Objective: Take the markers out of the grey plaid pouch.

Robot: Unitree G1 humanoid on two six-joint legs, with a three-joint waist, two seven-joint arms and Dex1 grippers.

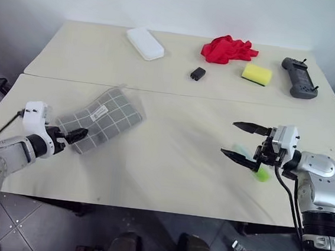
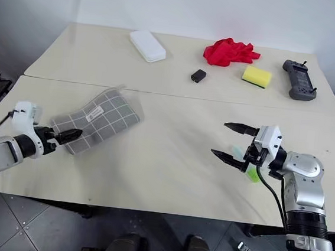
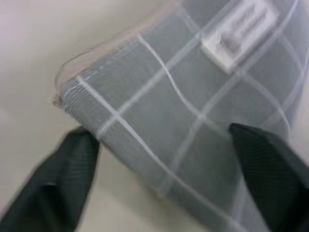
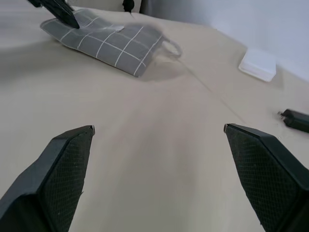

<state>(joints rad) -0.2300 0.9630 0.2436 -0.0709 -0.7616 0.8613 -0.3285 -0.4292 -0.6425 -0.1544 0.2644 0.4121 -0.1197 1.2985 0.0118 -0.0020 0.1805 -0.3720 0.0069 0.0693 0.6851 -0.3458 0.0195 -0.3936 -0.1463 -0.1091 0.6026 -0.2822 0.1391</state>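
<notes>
The grey plaid pouch (image 1: 102,118) lies flat on the near table at the left, its white label facing up and its cord loop at the far end. My left gripper (image 1: 79,133) is at the pouch's near end, open, and in the left wrist view the pouch's corner (image 3: 159,96) sits between the spread fingers. At the right my right gripper (image 1: 229,138) hovers open over bare table, holding nothing. A green marker (image 1: 262,173) lies on the table under that gripper's wrist, partly hidden by it.
On the far table are a white box (image 1: 144,42), a red cloth (image 1: 227,49), a yellow sponge block (image 1: 257,73), a small black object (image 1: 198,74) and a grey controller (image 1: 299,77). A seam (image 1: 176,93) joins the two tables.
</notes>
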